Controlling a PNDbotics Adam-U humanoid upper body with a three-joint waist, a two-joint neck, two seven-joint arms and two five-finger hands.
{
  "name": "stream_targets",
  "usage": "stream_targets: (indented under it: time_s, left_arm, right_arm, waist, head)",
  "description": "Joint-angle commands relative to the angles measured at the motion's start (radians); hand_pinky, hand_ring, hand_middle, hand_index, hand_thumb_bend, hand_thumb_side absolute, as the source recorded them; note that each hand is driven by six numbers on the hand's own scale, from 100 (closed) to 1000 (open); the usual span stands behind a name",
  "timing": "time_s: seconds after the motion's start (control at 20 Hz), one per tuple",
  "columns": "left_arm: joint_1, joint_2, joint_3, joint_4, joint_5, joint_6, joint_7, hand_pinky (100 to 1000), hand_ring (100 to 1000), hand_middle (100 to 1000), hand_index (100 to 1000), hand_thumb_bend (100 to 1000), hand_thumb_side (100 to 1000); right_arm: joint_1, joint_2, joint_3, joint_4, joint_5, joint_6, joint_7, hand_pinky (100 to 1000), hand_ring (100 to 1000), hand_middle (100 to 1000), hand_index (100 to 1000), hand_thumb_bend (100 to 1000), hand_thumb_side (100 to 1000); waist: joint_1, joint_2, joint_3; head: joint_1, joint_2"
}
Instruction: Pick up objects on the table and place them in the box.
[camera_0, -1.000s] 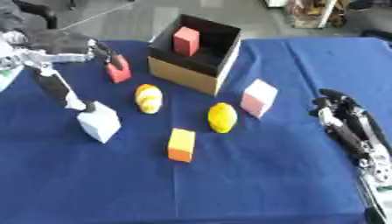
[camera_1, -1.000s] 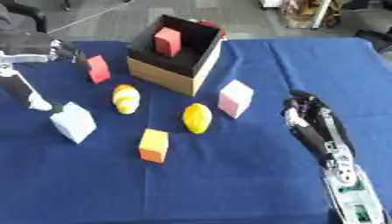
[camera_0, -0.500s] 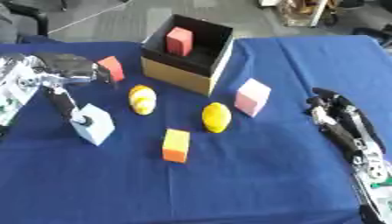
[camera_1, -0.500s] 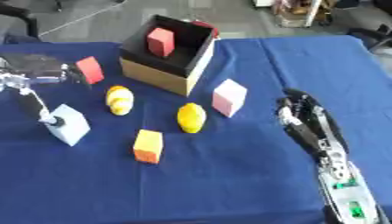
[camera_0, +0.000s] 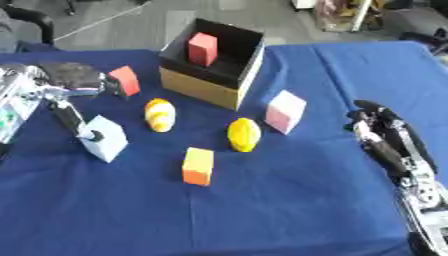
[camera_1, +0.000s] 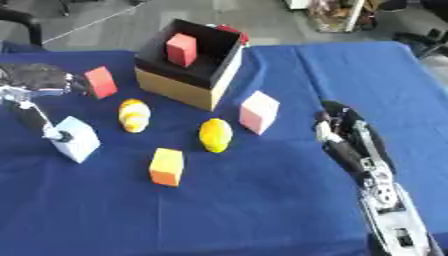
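Observation:
An open box (camera_0: 199, 89) with tan sides and a black inside stands at the back of the blue table (camera_0: 289, 200), with a red block (camera_0: 202, 48) in it. On the cloth lie a second red block (camera_0: 124, 80), a light blue-white cube (camera_0: 109, 145), a yellow-orange striped piece (camera_0: 159, 114), a yellow lemon-shaped piece (camera_0: 243, 134), a pink cube (camera_0: 286, 111) and an orange cube (camera_0: 198, 166). My left hand (camera_0: 70, 75) hovers just left of the loose red block, open, one long finger reaching down to the light cube's top. My right hand (camera_0: 385, 135) rests open at the right.
The right forearm (camera_1: 385, 200) reaches in over the cloth from the lower right corner. Beyond the table's far edge is grey floor with a dark chair (camera_0: 31, 20) at the far left and clutter at the far right.
My left hand has come down beside the loose red block, and its long finger has dropped onto the light cube. The view has shifted slightly; the objects stay put.

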Motion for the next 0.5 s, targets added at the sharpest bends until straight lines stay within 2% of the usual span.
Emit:
stream_targets:
  time_s: [0.05,0.35,0.5]
  left_arm:
    - [-0.011,0.055,0.023,-0.046,0.046,-0.091,-0.122,848,816,821,901,559,223]
    - [-0.019,0.114,0.035,-0.121,0.142,-0.059,-0.186,851,820,822,899,584,224]
    - [-0.010,0.128,0.026,-0.135,0.161,-0.059,-0.231,855,827,828,900,632,239]
  right_arm:
    - [-0.007,-0.017,-0.003,-0.010,0.003,-0.001,-0.002,735,622,652,821,100,409]
    - [-0.005,-0.018,-0.004,-0.009,0.004,-0.001,-0.003,735,622,653,821,100,409]
    - [-0.005,-0.018,-0.004,-0.009,0.004,-0.001,-0.003,735,622,653,821,100,409]
  waist:
    - [0.010,-0.021,0.001]
    - [0.014,-0.023,0.003]
    - [0.016,-0.023,0.002]
  head:
    - [-0.005,0.004]
    - [-0.007,0.004]
    - [-0.008,0.004]
